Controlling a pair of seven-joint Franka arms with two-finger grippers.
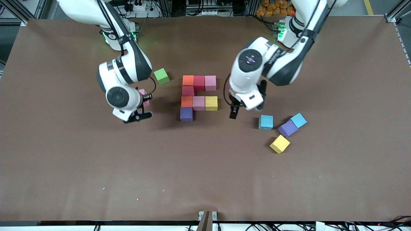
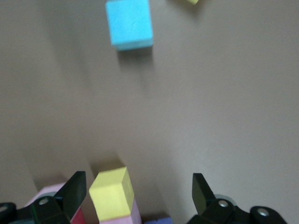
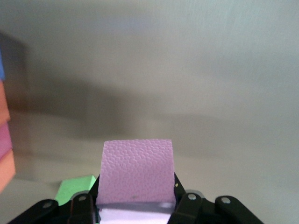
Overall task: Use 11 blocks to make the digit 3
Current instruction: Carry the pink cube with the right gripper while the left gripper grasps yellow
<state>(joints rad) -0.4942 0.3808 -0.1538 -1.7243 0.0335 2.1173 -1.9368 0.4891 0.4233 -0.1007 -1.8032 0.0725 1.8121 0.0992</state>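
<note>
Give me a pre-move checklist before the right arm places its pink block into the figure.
1. Grip: right gripper is shut on the pink block, seated squarely between the fingers: ok.
2. Figure so far: eight blocks are laid, with the purple block nearest the front camera; the bottom row is not yet built: not ok.
3. Next slot: bare table beside the purple block, toward the front camera: ok.
4. Left gripper is open and holds nothing, but hangs close to the figure's yellow block: not ok, it may crowd the approach.
5. Green cube lies apart from the figure: ok.
6. Spare blocks lie at the left arm's end: ok.
</note>
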